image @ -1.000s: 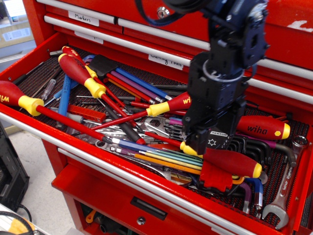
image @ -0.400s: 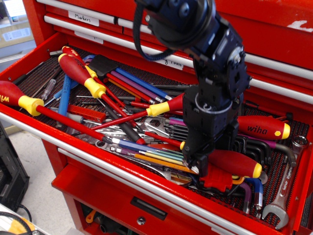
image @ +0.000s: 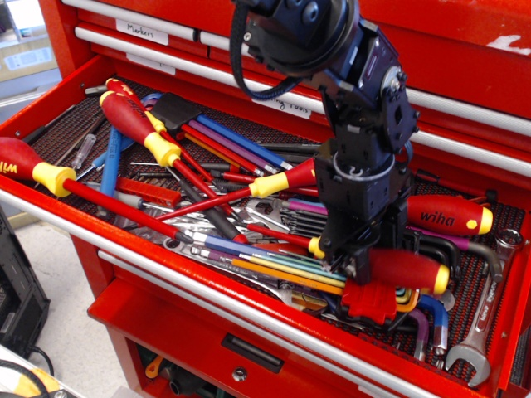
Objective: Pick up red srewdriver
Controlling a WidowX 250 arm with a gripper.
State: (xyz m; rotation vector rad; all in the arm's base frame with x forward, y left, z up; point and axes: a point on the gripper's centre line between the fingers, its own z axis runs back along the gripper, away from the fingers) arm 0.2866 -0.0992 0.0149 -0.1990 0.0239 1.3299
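Note:
The red screwdriver (image: 408, 269) lies at the front right of the open tool drawer (image: 166, 278). It has a thick glossy red handle, a yellow collar on the left and a yellow butt end on the right. Its thin red shaft runs left over other tools. My gripper (image: 353, 264) comes straight down on the handle just behind the collar. Its dark fingers close around the handle and hide that part of it.
Red-and-yellow wiha screwdrivers lie at the right (image: 444, 215), centre (image: 286, 178) and far left (image: 25, 162); another big red one (image: 133, 120) lies at the back left. Coloured hex keys (image: 274, 265), a red key holder (image: 369, 300) and a wrench (image: 479, 332) crowd the handle.
The arm came down and swung over the screwdriver's handle. Since then the handle has shifted slightly up and to the right in the gripper.

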